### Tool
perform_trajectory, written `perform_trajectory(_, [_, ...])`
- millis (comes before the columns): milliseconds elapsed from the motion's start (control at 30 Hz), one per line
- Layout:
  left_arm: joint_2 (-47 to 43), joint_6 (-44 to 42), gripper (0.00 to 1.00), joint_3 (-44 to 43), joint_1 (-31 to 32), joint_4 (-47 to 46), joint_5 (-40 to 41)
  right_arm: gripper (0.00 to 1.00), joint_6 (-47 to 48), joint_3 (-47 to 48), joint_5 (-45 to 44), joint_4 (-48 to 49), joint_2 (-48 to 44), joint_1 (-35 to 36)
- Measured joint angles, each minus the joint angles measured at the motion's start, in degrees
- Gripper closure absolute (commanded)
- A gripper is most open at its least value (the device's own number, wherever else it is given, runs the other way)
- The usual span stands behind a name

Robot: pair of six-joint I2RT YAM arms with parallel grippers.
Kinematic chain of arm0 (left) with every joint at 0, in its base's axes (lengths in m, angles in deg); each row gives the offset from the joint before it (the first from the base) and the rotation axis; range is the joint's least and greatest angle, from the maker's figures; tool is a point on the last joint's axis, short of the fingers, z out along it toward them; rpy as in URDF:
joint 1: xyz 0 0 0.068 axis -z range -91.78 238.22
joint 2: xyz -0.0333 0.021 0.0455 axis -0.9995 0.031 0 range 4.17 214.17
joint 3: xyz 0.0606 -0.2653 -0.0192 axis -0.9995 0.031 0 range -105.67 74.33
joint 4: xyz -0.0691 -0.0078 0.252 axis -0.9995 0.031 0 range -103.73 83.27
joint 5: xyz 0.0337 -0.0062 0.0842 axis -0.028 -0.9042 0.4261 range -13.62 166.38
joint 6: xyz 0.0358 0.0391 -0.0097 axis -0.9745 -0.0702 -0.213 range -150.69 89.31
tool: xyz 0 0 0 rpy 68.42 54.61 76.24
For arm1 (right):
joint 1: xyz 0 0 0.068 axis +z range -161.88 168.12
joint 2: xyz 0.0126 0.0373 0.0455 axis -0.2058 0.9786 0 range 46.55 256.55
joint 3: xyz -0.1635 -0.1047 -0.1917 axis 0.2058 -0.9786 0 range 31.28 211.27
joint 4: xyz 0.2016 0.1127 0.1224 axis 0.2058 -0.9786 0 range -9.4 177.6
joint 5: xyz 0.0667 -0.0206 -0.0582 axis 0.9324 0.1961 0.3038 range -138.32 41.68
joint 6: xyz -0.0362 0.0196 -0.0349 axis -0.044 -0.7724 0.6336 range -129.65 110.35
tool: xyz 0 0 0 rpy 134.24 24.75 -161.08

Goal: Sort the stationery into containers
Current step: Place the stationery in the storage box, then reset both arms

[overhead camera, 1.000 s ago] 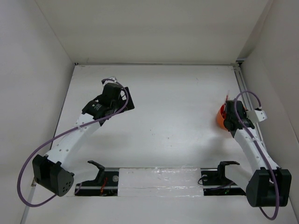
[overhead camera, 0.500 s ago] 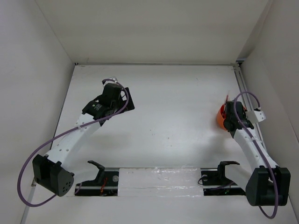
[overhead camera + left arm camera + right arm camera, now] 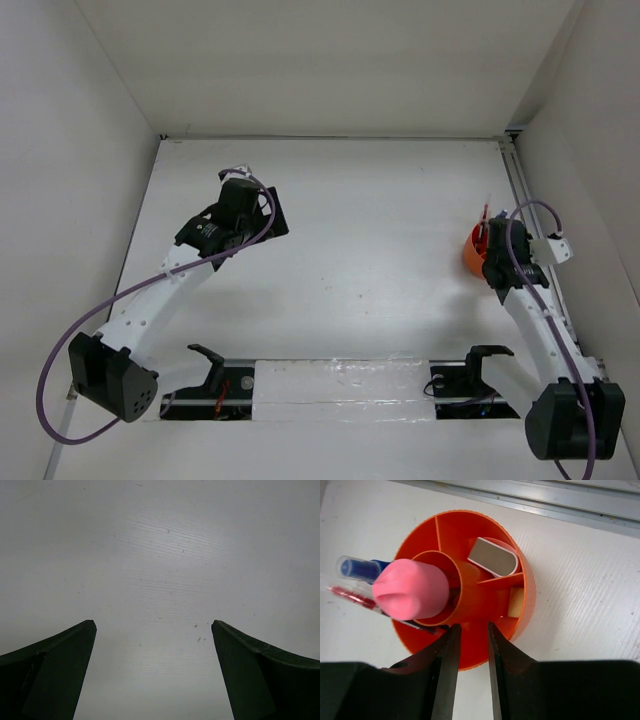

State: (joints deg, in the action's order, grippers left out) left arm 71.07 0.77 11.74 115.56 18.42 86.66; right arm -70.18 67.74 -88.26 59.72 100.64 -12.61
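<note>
The orange-red cup (image 3: 470,257) stands at the table's right side; in the right wrist view its rim (image 3: 527,580) shows inner compartments. It holds a pink-capped tube (image 3: 410,591), a clear blue-capped bottle (image 3: 362,569), a thin red pen (image 3: 350,596), a grey-white piece (image 3: 492,556) and a tan eraser cube (image 3: 516,601). My right gripper (image 3: 474,627) hangs just above the cup's near rim, jaws a narrow gap apart with nothing between them; it also shows in the top view (image 3: 497,240). My left gripper (image 3: 152,625) is wide open and empty over bare table left of centre.
A metal rail (image 3: 545,500) runs along the table's right edge just beyond the cup, also in the top view (image 3: 522,190). White walls close in the left, back and right. A taped strip (image 3: 340,385) lies between the arm bases.
My right gripper has shifted a little to the right and toward the bases, staying over the cup. The left arm has not moved.
</note>
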Motion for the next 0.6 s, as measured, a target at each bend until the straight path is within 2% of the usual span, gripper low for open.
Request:
perform_trajectory(133, [0.0, 0.0, 0.00, 0.1, 0.0, -0.3, -0.1, 0.63, 1.0, 0.2, 2.5, -0.2, -4.0, 0.0])
perform_trajectory(167, [0.0, 0.0, 0.00, 0.2, 0.0, -0.4, -0.2, 0.52, 1.4, 0.2, 3.3, -0.2, -5.0, 0.0])
perform_trajectory(233, [0.0, 0.0, 0.00, 0.3, 0.0, -0.5, -0.2, 0.44, 2.4, 0.3, 4.9, -0.2, -7.0, 0.0])
perform_trajectory(267, [0.0, 0.0, 0.00, 0.3, 0.0, -0.5, -0.2, 0.37, 3.0, 0.3, 5.9, -0.2, -7.8, 0.0])
perform_trajectory(367, [-0.3, 0.1, 0.00, 0.3, 0.0, -0.7, -0.1, 0.33, 5.9, 1.3, 10.3, -0.1, -10.0, 0.0])
perform_trajectory(400, [-0.6, 0.1, 0.00, 0.3, 0.0, -0.7, 0.1, 0.23, 7.6, 2.0, 11.9, -0.1, -10.5, 0.0])
perform_trajectory(600, [-5.0, 0.7, 0.00, -0.6, 0.0, 0.1, 3.9, 0.21, 20.8, 10.8, 20.8, -1.8, -11.2, 0.0])
